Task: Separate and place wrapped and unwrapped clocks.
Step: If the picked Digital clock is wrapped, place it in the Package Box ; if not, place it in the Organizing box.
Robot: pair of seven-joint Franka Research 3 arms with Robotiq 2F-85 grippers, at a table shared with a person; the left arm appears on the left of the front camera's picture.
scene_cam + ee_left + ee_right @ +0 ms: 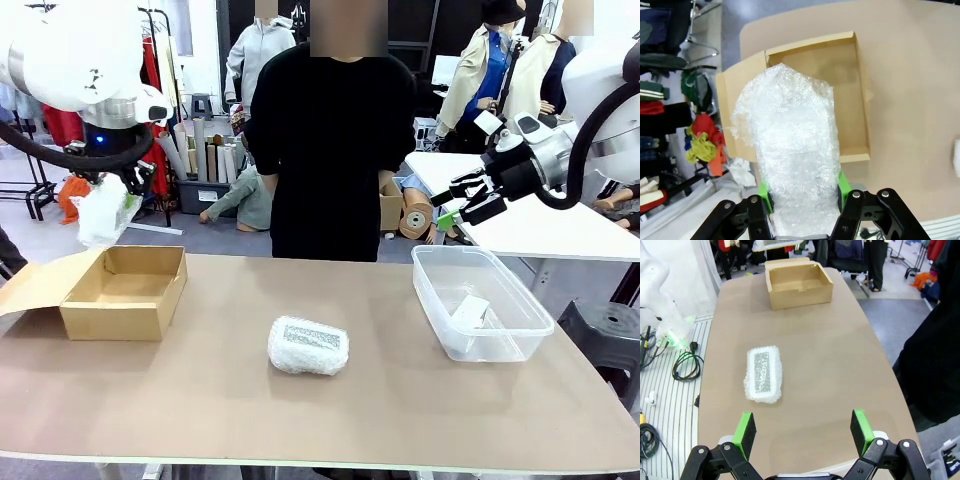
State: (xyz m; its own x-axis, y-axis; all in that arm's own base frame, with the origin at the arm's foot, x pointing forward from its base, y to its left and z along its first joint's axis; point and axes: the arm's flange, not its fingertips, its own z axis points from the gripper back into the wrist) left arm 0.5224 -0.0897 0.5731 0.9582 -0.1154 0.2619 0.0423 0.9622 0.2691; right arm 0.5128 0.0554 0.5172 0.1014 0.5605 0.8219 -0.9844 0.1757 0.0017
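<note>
My left gripper (106, 196) hangs in the air above the open cardboard box (120, 320), shut on a bubble-wrapped clock (101, 214). In the left wrist view that wrapped clock (795, 145) stands up between the green pads (764, 192) of the left gripper (802, 200), over the box (860, 105). A second wrapped clock (308, 345), showing a grey face (763, 371), lies mid-table. The bare white clock (468, 312) rests inside the clear plastic tub (497, 346). My right gripper (459, 206) is open and empty, raised above the tub's far end; its own view shows the right gripper (803, 432) high over the table.
A person in black (330, 140) stands at the far edge, with that dark clothing (935, 360) beside my right gripper. The box (800, 296) has a flap folded outward on its left side (30, 285). Bare tabletop (200, 410) lies in front of the middle clock.
</note>
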